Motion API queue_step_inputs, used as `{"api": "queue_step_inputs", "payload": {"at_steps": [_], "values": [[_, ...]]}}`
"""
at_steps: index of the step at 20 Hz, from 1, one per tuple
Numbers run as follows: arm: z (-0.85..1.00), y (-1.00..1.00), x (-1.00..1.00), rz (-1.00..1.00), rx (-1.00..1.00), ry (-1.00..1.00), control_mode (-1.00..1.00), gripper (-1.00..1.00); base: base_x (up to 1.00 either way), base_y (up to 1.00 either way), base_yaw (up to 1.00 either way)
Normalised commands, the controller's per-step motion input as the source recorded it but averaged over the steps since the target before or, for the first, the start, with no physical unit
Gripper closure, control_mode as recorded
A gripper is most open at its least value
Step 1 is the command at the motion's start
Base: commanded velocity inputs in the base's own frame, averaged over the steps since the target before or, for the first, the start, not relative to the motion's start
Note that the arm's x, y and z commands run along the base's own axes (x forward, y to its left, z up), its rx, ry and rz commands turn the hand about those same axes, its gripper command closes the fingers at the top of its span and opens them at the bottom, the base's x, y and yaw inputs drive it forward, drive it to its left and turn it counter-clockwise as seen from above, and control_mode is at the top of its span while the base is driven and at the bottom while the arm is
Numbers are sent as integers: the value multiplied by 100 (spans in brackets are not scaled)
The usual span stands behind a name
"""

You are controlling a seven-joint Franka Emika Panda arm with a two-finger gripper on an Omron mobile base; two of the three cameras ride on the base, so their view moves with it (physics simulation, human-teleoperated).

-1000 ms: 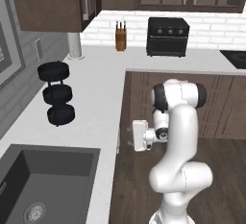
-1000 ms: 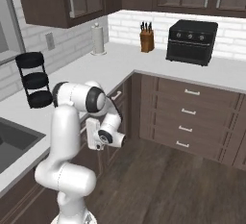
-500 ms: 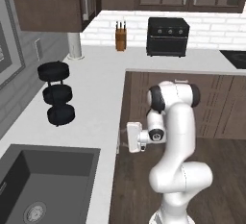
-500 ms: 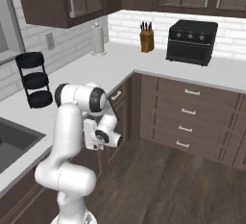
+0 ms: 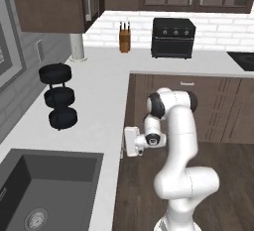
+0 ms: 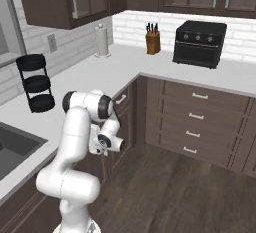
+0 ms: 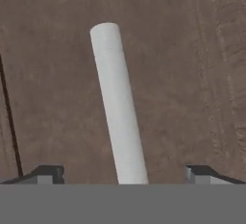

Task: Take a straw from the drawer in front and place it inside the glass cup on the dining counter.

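My gripper (image 7: 125, 172) is open and pressed close to a dark brown drawer front (image 7: 192, 74). A pale bar handle (image 7: 115, 98) runs between the two fingertips (image 7: 48, 174), which stand wide apart and do not touch it. From the base, the gripper (image 5: 128, 142) sits low against the cabinet face just under the white counter edge (image 5: 124, 126). The right base view also has the gripper (image 6: 95, 144) there. The drawer front is closed, so its inside is hidden. The straw, the glass cup and the dining counter are out of view.
A dark sink (image 5: 44, 185) lies in the counter at the left, with a black three-tier stand (image 5: 59, 96) behind it. A knife block (image 5: 124, 37) and a black toaster oven (image 5: 172, 37) stand at the back. A stack of drawers (image 6: 195, 122) lines the right; wood floor (image 6: 175, 187) lies open.
The arm has carried the gripper leftward and slightly down, closer to the cabinet face under the counter edge. The base views have not shifted.
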Motion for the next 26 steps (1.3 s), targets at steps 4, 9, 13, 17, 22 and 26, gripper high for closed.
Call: {"api": "queue_step_inputs", "payload": {"at_steps": [4,9,13,17,22,26], "values": [[-33,1,47,0,0,0,-100,-100,0,0,0],[-32,0,42,0,0,0,-100,-100,0,0,0],[-11,25,3,0,0,0,-100,100,0,0,0],[0,37,-33,0,0,-2,-100,100,0,0,0],[0,1,-50,0,-1,-7,-100,100,0,0,0],[0,-14,-34,0,0,-4,-100,100,0,0,0]]}}
